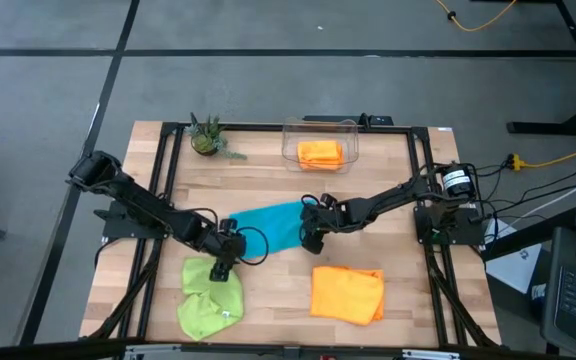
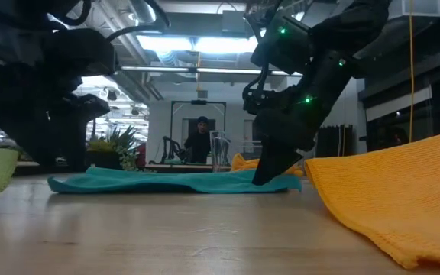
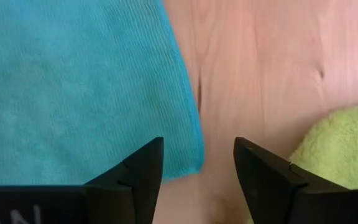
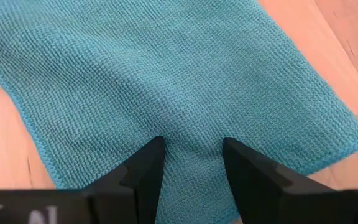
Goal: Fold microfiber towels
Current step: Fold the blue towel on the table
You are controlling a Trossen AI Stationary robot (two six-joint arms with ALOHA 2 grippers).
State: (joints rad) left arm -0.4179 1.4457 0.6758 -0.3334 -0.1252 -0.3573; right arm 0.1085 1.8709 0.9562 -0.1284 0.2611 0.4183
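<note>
1. No brand, label, number or sign can be read anywhere in the high view or the low view.
2. On the dark body of the left pincer [image 3: 197,177], at the edge of its wrist view, pale letters are cut off; they cannot be made out.
3. The right pincer [image 4: 191,171] bears similar cropped pale marks on its body, also unreadable.
</note>
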